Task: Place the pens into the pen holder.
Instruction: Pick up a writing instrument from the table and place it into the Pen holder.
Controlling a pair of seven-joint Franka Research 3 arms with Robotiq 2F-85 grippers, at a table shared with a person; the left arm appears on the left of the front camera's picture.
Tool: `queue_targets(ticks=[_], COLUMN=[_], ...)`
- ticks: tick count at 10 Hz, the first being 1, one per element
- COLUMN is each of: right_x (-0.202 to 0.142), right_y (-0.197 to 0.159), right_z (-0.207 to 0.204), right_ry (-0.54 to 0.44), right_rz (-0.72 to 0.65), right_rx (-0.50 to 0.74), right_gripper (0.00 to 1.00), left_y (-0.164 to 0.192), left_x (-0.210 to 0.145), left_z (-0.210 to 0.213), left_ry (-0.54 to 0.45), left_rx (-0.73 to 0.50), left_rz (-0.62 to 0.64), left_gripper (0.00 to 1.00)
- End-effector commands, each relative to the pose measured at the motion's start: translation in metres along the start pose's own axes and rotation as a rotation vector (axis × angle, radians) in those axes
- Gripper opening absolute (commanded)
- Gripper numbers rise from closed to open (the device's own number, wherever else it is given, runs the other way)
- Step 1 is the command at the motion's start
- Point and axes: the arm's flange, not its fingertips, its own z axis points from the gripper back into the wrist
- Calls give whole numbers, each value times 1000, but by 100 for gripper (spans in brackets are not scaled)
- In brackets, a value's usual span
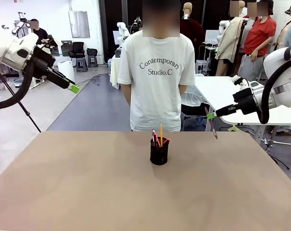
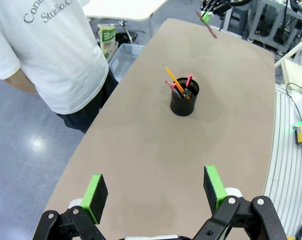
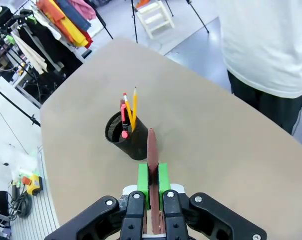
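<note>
The black mesh pen holder [image 1: 159,153] [image 2: 183,101] [image 3: 122,136] stands upright on the table's far middle. A yellow-orange pencil [image 1: 161,133] [image 3: 134,112] and a black pen with a pink-red end [image 3: 124,121] [image 2: 188,81] stick out of it. My right gripper [image 1: 211,116] [image 3: 153,181] hangs above the table, right of the holder, shut on a reddish-brown pen [image 1: 213,127] [image 3: 151,149] [image 2: 208,28] that points down. My left gripper [image 1: 74,88] [image 2: 154,189] is raised high at the left, open with nothing between its fingers.
A person in a white T-shirt [image 1: 157,77] stands at the table's far edge, behind the holder, hands out of sight. The brown tabletop [image 1: 87,183] is bare around the holder. A white table [image 1: 217,94] and other gear lie beyond the far right corner.
</note>
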Motion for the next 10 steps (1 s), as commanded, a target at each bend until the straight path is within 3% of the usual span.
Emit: queue_targets(ticks=[1,4,7,10], right_x=[1,-1,11,27], right_y=[3,1,8,14], right_z=[-3,-2,-29,-47], right_ry=[2,2,-123,-145], right_rz=[-17,-3,136,246], right_rx=[23,10,223,283], right_gripper=[0,0,0,0], left_y=[-1,-1,-1,-1], left_x=[0,0,0,0], left_z=[1,1,1,1], left_ry=[-4,-4,-4,-4], left_rx=[-2,-2,-2,-2], left_rz=[14,14,14,14], left_gripper=[100,100,100,100])
